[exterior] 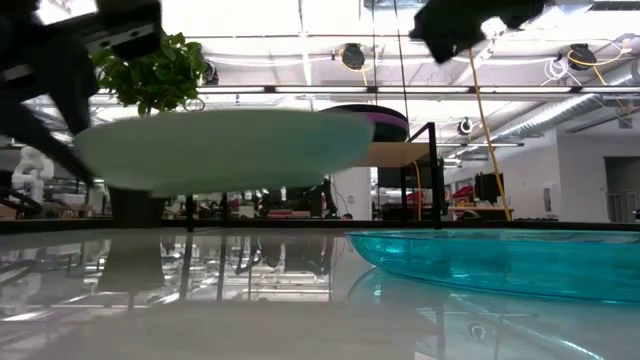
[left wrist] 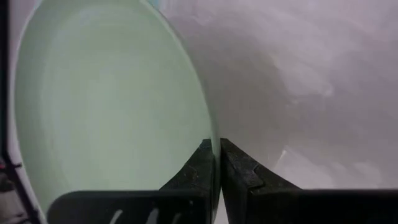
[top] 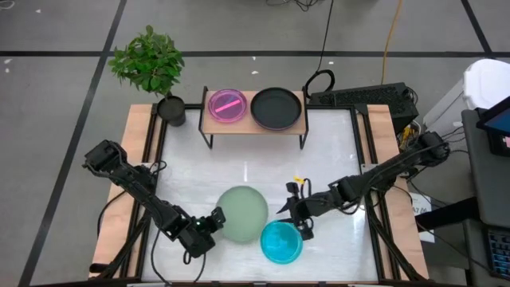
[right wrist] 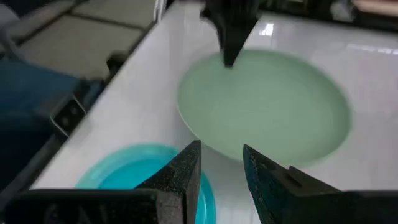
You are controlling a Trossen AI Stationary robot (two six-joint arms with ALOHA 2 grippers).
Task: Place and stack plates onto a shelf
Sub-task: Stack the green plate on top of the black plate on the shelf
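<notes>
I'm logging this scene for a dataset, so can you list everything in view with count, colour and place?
Sage green plate: one, pale green, front middle of the table, lifted off the surface, its rim pinched by the left gripper.
Cyan plate: one, translucent cyan, flat on the table, front right of the green plate.
Pink plate: one, translucent pink, on the left half of the shelf.
Black plate: one, dark, on the right half of the shelf.
Shelf: one, light wood top on black legs, back of the table.
Potted plant: one, green, back left corner.
Left gripper: shut on the green plate's edge.
Right gripper: open, above the cyan plate's edge.
</notes>
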